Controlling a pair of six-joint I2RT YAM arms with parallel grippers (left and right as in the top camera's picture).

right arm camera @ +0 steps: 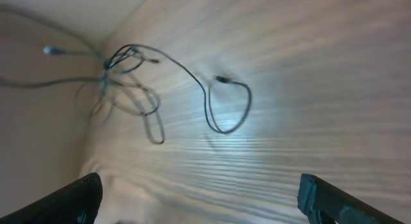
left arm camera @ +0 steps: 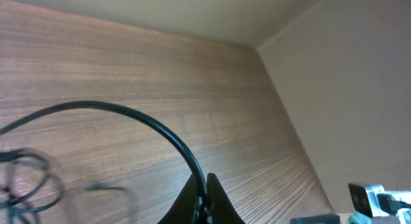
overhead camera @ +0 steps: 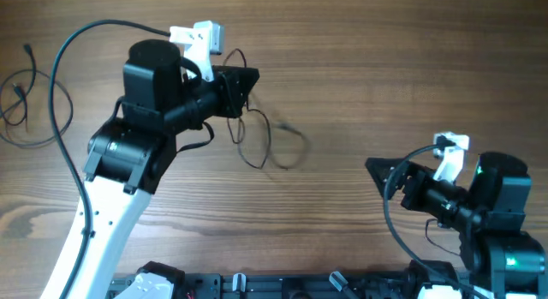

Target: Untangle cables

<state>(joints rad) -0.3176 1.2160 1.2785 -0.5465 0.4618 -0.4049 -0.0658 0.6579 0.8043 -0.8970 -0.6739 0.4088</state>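
**Figure: two-arm cable untangling, lifting stage.** The left end effector (overhead camera: 242, 86) is closed tight on a single strand away from the bunched part, above the upper middle of the desk (overhead camera: 385, 59); the pinch away from the knot appears chosen so that the free loops fall away from it and show where they cross. One long loop trails to the right of the fingers; its blur leaves undecided whether it lies on the wood or just over it. In the left wrist view a single black strand arcs out of the shut fingertips (left arm camera: 221, 208) toward a small dark tangle at the lower left. The right end effector (overhead camera: 377, 172) stands at its widest and holds nothing; it sits low on the right, well apart from the bunch and facing it, probably placed to take a hanging loop or plug end and draw it clear. A loose strand (overhead camera: 19, 98) lies by itself at the far left edge, beside the thicker cord (overhead camera: 58, 72) of the left arm; it is judged to be one cable already parted, so the task seems partly done.
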